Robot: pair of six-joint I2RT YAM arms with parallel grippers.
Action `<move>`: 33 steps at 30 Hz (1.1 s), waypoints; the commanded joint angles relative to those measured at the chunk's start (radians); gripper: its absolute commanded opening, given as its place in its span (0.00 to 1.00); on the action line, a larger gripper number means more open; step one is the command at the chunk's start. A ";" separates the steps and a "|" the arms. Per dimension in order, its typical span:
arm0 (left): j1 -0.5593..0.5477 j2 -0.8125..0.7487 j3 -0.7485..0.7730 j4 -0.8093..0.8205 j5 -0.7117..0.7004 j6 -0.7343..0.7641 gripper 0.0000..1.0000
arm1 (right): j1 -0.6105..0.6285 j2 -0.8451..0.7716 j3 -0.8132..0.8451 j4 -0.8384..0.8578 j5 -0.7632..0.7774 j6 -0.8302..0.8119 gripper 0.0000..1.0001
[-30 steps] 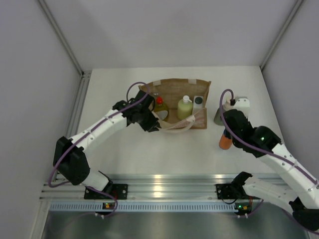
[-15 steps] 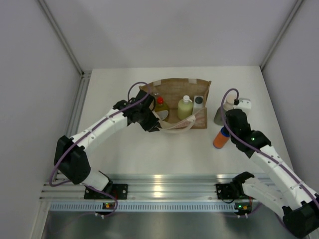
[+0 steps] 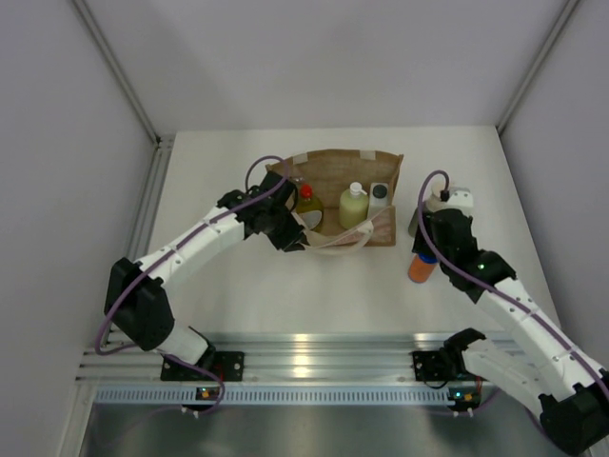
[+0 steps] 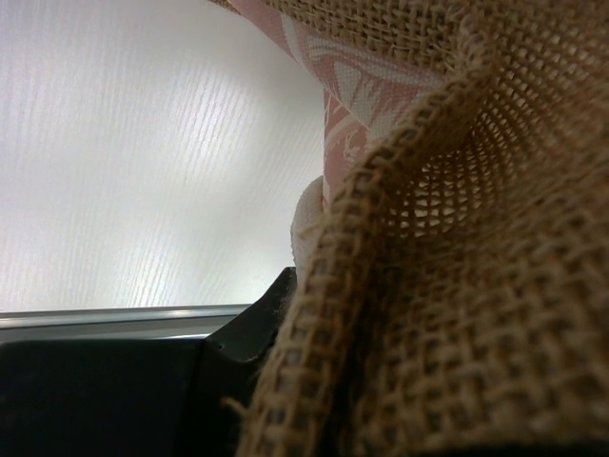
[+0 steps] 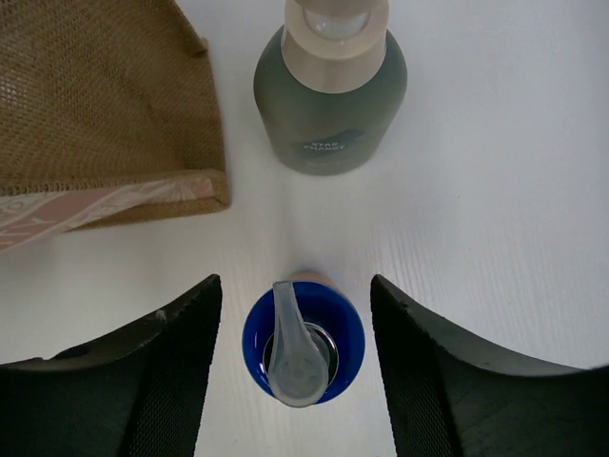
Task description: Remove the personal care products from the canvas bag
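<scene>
The tan canvas bag (image 3: 328,171) stands open at mid-table. In it I see a yellow red-capped bottle (image 3: 306,201), a pale-green white-capped bottle (image 3: 353,207) and a white dark-capped bottle (image 3: 378,197). My left gripper (image 3: 289,235) is shut on the bag's front-left rim; burlap (image 4: 457,286) fills the left wrist view beside one black finger (image 4: 252,328). The orange blue-capped bottle (image 5: 304,343) stands upright on the table right of the bag. My right gripper (image 5: 297,347) is open around its cap, with a gap on each side. The grey-green beige-pump bottle (image 5: 330,105) stands just beyond.
The bag's front-right corner (image 5: 205,186) lies close to the left of the right gripper. White table (image 3: 285,286) stretches in front of the bag. Grey walls enclose the table on three sides, and an aluminium rail (image 3: 314,347) runs along the near edge.
The right gripper shifted slightly left with the orange bottle, then opened and let go of it; the bottle now stands on the table. The left arm has not moved.
</scene>
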 commanded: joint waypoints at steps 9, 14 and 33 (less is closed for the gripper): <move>-0.012 0.043 0.036 -0.010 0.062 0.011 0.10 | -0.007 0.036 0.357 -0.132 0.002 -0.061 0.73; -0.014 0.038 0.031 -0.010 0.060 0.005 0.11 | -0.005 0.128 0.543 -0.146 -0.260 -0.130 0.70; -0.014 0.011 0.018 -0.011 0.046 -0.020 0.20 | 0.116 0.769 0.946 -0.186 -0.457 -0.363 0.60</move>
